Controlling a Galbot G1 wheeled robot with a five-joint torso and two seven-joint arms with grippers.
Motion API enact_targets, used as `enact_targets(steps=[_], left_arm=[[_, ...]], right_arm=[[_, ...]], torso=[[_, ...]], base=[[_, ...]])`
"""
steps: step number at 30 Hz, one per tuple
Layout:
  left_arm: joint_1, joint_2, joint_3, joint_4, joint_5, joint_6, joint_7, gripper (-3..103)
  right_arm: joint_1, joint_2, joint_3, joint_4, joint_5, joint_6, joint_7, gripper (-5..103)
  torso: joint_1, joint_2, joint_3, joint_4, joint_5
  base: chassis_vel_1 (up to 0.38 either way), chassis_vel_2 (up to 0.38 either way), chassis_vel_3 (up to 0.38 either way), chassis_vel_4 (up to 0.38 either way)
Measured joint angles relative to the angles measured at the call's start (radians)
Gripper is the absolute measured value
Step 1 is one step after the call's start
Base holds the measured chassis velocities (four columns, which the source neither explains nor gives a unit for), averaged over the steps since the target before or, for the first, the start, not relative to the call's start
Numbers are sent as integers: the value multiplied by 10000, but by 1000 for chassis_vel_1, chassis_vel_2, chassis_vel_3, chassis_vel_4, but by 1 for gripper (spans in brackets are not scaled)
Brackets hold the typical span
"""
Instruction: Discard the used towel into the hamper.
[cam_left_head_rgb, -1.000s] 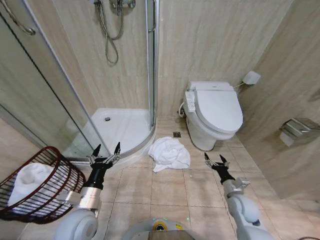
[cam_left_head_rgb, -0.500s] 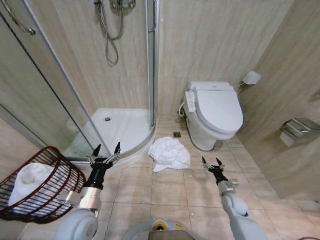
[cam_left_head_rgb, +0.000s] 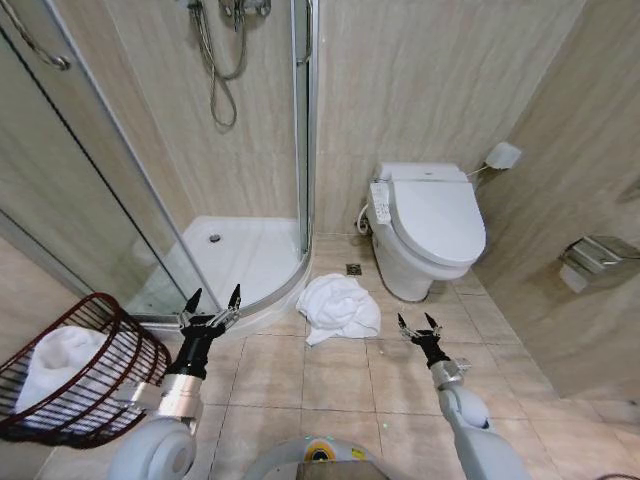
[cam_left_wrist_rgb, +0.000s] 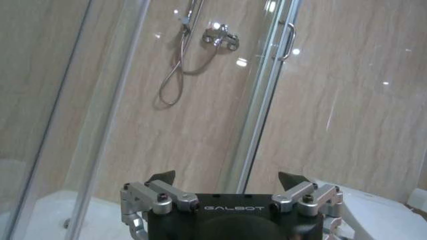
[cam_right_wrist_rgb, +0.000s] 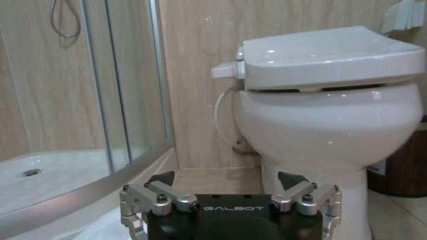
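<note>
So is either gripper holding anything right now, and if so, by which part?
Nothing is held. The right gripper hangs open beside the towel on the floor, and the left gripper is open too, near the hamper.

Beside the white toilet (cam_left_head_rgb: 430, 230) a white crumpled towel (cam_left_head_rgb: 340, 307) lies on beige veined floor tiles (cam_left_head_rgb: 330, 375), the walls behind it the same beige, while the dark reddish-brown open-weave hamper (cam_left_head_rgb: 105, 385) farther off holds white cloth (cam_left_head_rgb: 55, 362), and both grippers are black with silver fittings.
</note>
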Motion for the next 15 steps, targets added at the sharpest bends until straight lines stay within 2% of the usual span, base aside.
enact_targets(steps=[9, 12, 14, 15], left_arm=[[-3, 0, 0, 0, 0, 0, 0, 100], [-3, 0, 0, 0, 0, 0, 0, 100], [-4, 0, 0, 0, -1, 0, 0, 100], [-4, 0, 0, 0, 0, 0, 0, 100]], right_arm=[[-172, -4, -216, 153, 81, 112, -139, 100], [-136, -28, -277, 97, 12, 180, -262, 100], [11, -157, -268, -180, 86, 259, -811, 100], [81, -237, -227, -334, 150, 302, -1185, 100]], torso=[[1, -1, 2, -1, -2], [2, -1, 4, 3, 10], [3, -2, 5, 3, -2], [2, -1, 4, 2, 4]], base=[[-160, 150, 154, -149], [-177, 194, 154, -136], [-96, 117, 59, -3], [-68, 88, -41, -8]])
